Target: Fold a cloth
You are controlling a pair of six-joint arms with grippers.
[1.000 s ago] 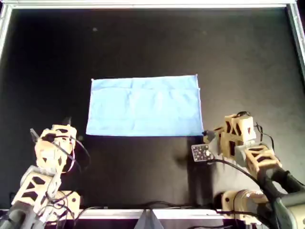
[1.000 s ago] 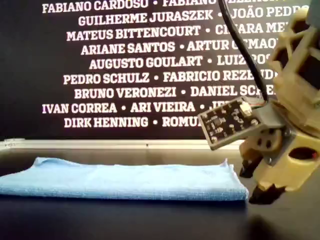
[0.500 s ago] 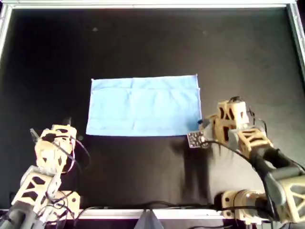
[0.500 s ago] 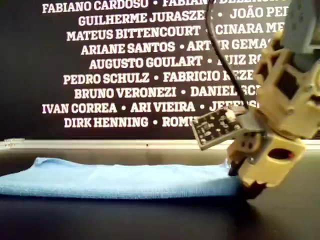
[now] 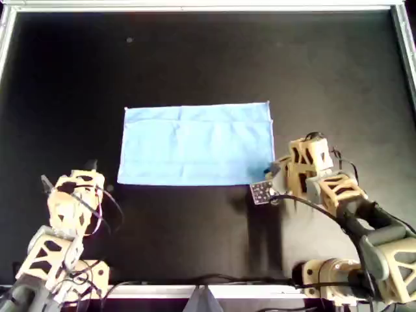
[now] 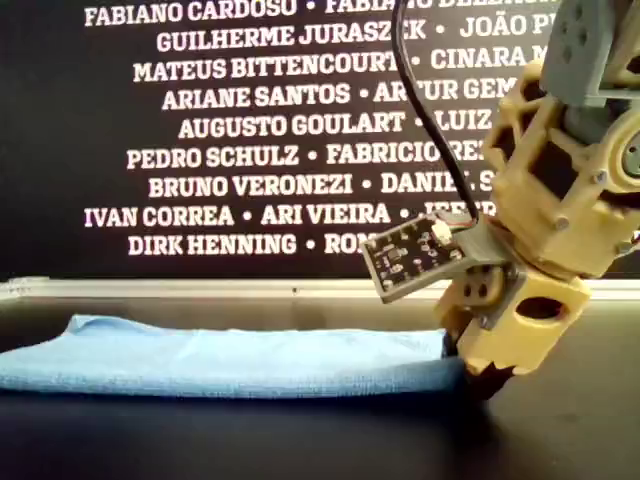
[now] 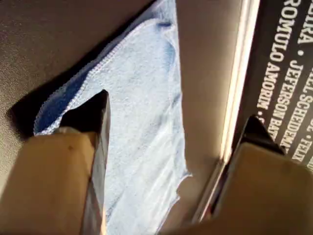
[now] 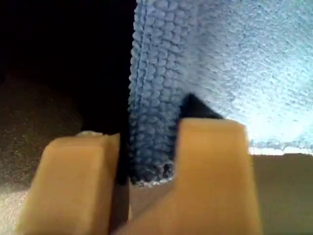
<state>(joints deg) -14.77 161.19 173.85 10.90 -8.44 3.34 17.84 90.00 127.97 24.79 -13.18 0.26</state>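
Note:
The pale blue cloth [image 5: 195, 143] lies flat as a wide rectangle on the black table, its upper strip folded over. It also shows in the exterior view [image 6: 230, 360] and the first wrist view [image 7: 142, 122]. My second gripper [image 5: 272, 172] is at the cloth's near right corner in the overhead view, tips down on the table [image 6: 470, 375]. In the second wrist view the gripper [image 8: 149, 166] has its jaws close together with the cloth's thick edge [image 8: 151, 98] between them. My first gripper [image 5: 91, 170] is open and empty, off the cloth's near left corner [image 7: 178, 110].
A silver rail [image 5: 208, 6] frames the black table; it also shows in the exterior view [image 6: 200, 288]. A black banner with white names [image 6: 250, 130] stands behind it. A small circuit board [image 5: 261, 191] sticks out from my second arm's wrist over the table [image 6: 415, 257].
My second gripper has moved left in the overhead view and down onto the cloth's near right corner, taking its edge between the jaws. The first arm and the cloth have not moved.

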